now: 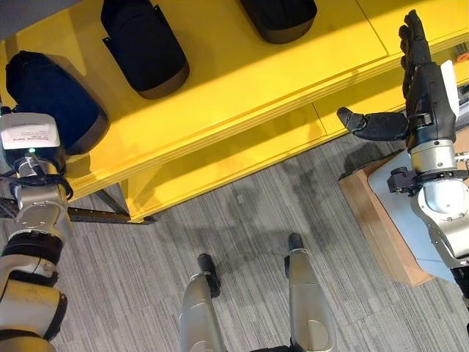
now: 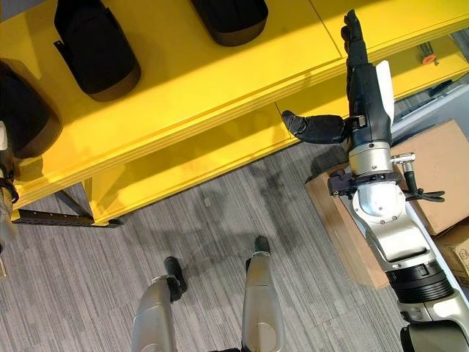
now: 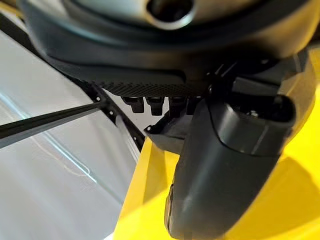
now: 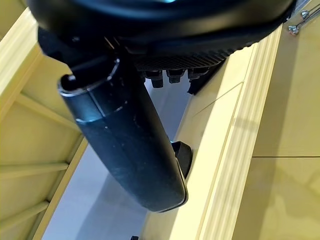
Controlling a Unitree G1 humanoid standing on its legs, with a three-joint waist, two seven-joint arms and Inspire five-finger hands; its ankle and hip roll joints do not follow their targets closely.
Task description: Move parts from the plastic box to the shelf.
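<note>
Three dark parts lie on the top board of the yellow shelf [image 1: 242, 81]: a dark blue part [image 1: 51, 99] at the far left, a black part [image 1: 143, 45] beside it toward the middle, and another black part [image 1: 282, 16] further right at the far edge. All three rest flat on the board, apart from one another.

The right hand [image 1: 419, 70] is raised at the shelf's right end, fingers [image 1: 412, 37] straight and extended over the top board, thumb [image 1: 370, 123] spread wide toward the left over the shelf's near edge. It holds nothing.

The left hand [image 3: 225, 165] is at the shelf's left end, close to the dark blue part. Its fingers are spread; whether it touches the part cannot be told.

Cardboard boxes [image 2: 432, 176] stand on the floor at the right, beside the right arm.

Judgement: at least three parts appear delivered. With the right hand free, a placement looks complete; how many parts remain to fetch cannot be established.
</note>
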